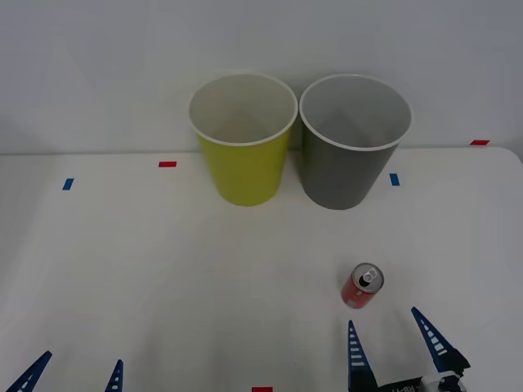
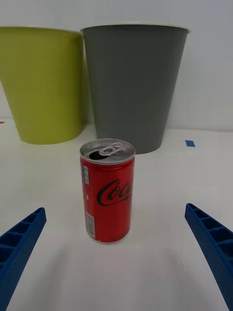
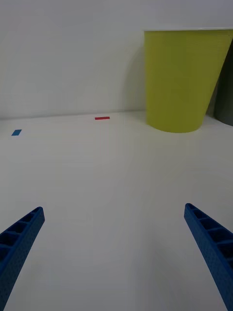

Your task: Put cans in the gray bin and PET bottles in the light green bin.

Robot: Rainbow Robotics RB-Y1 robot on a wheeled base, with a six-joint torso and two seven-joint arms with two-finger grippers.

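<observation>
White table [image 1: 122,278], bearing all items. Light green bin [image 1: 243,139] and gray bin [image 1: 355,140]: upright, side by side at the far edge, the gray one on the robot's right. Right gripper [image 1: 393,347]: fingers spread wide, empty, low over the near edge. Left gripper [image 1: 73,374]: likewise open and empty, well apart from the work. Can [image 1: 362,286]: red, upright, long axis vertical, standing just ahead of the right gripper's fingers and centred in the gap between them; gray bin directly beyond.

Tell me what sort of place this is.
Probably a lab test table for sorting: a plain white table with coloured tape markers, a light green bin, a gray bin and one red can.
</observation>
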